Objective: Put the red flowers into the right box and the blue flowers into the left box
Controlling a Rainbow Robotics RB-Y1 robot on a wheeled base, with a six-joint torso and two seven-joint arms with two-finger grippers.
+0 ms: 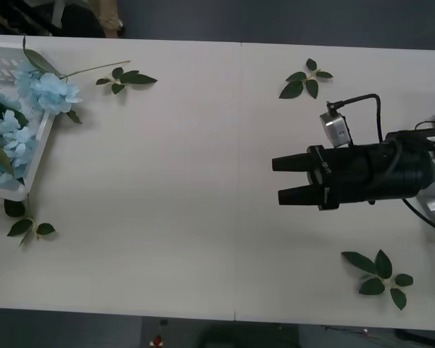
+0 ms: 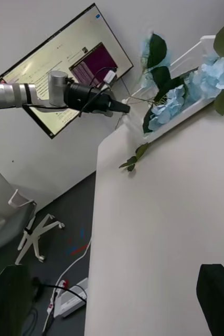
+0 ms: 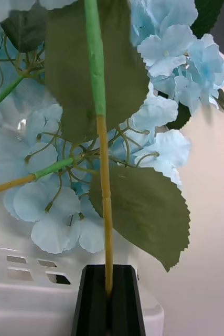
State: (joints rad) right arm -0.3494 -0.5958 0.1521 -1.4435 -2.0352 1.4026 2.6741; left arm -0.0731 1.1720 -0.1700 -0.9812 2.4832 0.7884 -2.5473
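The left gripper (image 3: pixel 109 302) is clamping a blue flowers (image 3: pixel 159 115) stem over the left box (image 3: pixel 17 304), awaiting release, while the right gripper (image 1: pixel 290 180) is moving, parted, above the counter (image 1: pixel 181 217).

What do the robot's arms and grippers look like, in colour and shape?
The right gripper has two blunt black fingers on a black cylindrical wrist, with a small grey box and a looping black cable on top. The left gripper is black too, on a silver and black arm.
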